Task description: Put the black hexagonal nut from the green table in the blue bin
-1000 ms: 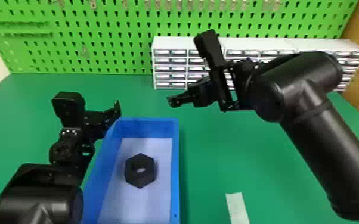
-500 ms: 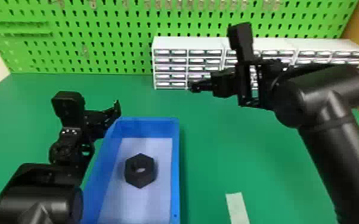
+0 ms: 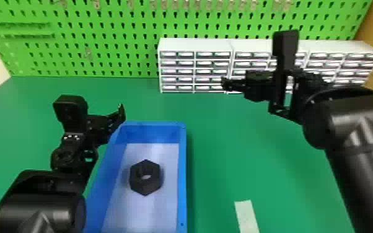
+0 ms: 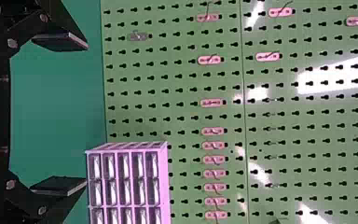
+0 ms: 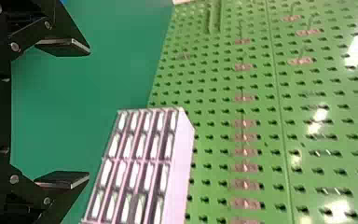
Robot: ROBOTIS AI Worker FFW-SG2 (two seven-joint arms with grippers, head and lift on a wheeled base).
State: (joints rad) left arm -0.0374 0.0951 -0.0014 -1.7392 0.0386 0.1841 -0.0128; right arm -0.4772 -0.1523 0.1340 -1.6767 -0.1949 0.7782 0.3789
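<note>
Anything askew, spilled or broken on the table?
Nothing looks spilled or damaged; the black hexagonal nut lies flat in the blue bin. Only mild oddity: a pale strip on the green table, right of the bin, slightly slanted, no obvious purpose.

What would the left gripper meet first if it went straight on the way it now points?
The left gripper would probably meet the pegboard, passing beside the drawers; depth is unclear, so it might touch the table first.
</note>
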